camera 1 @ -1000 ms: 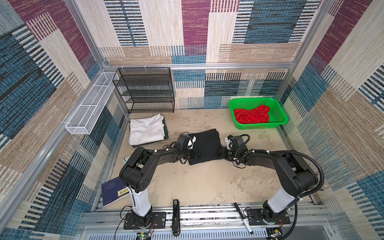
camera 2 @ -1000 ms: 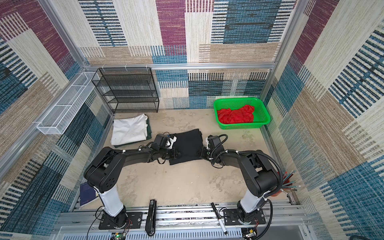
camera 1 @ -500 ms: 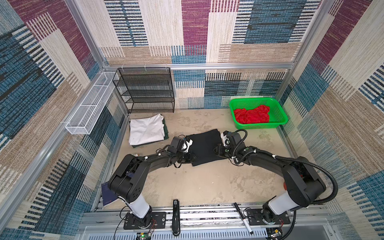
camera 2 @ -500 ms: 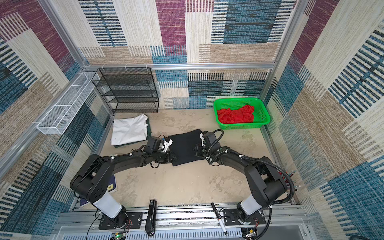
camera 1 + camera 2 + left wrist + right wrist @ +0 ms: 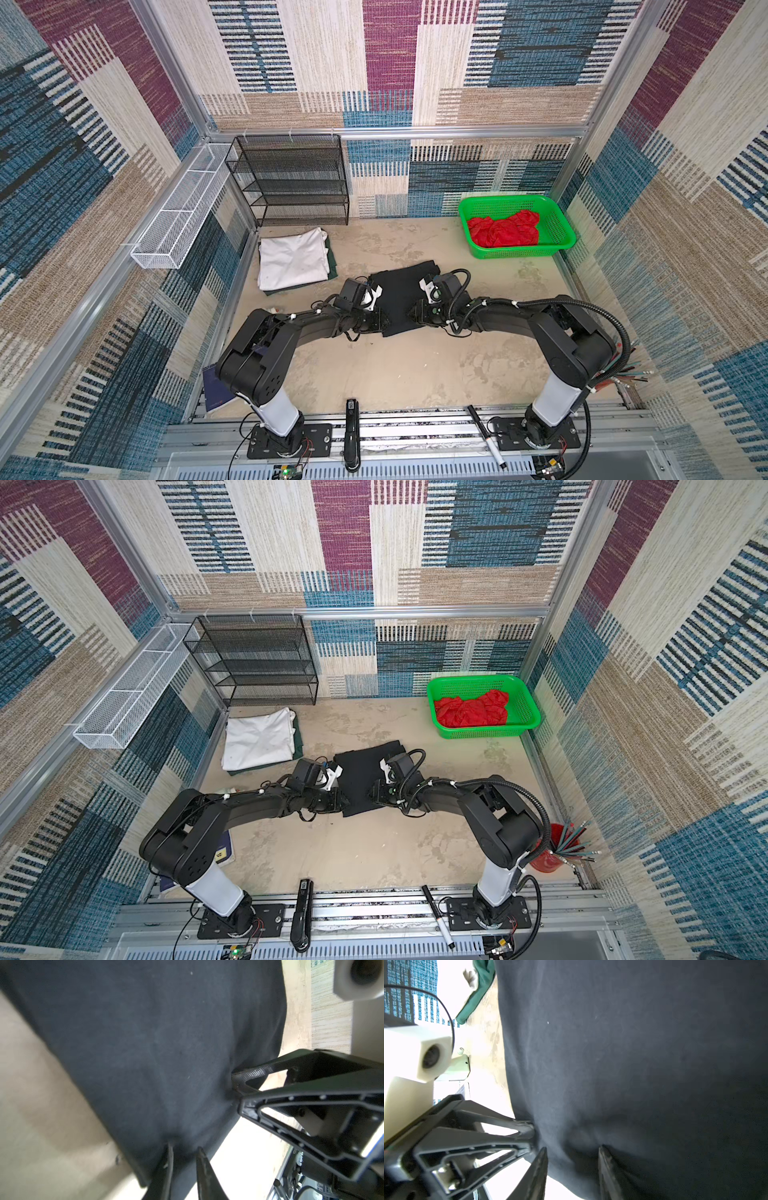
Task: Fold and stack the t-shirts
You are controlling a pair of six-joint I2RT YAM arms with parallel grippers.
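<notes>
The black t-shirt (image 5: 402, 291) lay on the table (image 5: 395, 374); jaws of the left gripper (image 5: 184, 1150) clamped its near left corner, jaws of the right gripper (image 5: 572, 1152) stood at its near edge, well in from the right corner.

Both top views hang high above the near grey metal rail (image 5: 415, 432), behind both pincers, and look steeply down toward the far striped woven wall (image 5: 386, 62). Set side by side, they share nearly everything: the left gripper (image 5: 386, 322), the right gripper (image 5: 368, 791), the black soft cloth t-shirt (image 5: 401, 297) between them, and the green plastic mesh basket (image 5: 482, 683) well beyond the right one. Each wrist camera sits just behind its own pincer, looking along the fingers (image 5: 167, 1163), very near the cloth. Both wrist views share the cloth between the pincers. Each also catches the opposite pincer with a white boxy camera housing (image 5: 423, 1057) beside it.
</notes>
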